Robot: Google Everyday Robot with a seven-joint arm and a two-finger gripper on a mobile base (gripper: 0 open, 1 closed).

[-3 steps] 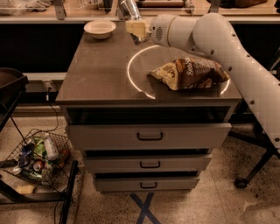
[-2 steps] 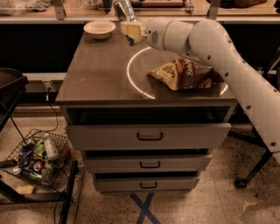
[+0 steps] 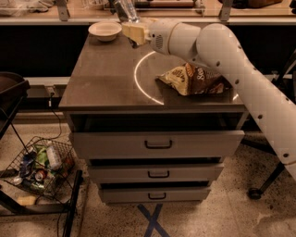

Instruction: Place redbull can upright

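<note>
The redbull can, slim and silvery, stands tilted over the far edge of the grey table top. Its lower end sits in my gripper, whose cream fingers are closed around it, just right of a white bowl. My white arm reaches in from the right, over the brown chip bag. The can's top runs past the upper frame edge.
A white ring is marked on the table top. Three drawers stand slightly open below. A wire basket of cans and bottles sits on the floor at left, beside a dark chair. A chair base is at right.
My gripper has moved a little left along the far edge of the table with the can in it, closer to the bowl. The chip bag has not moved.
</note>
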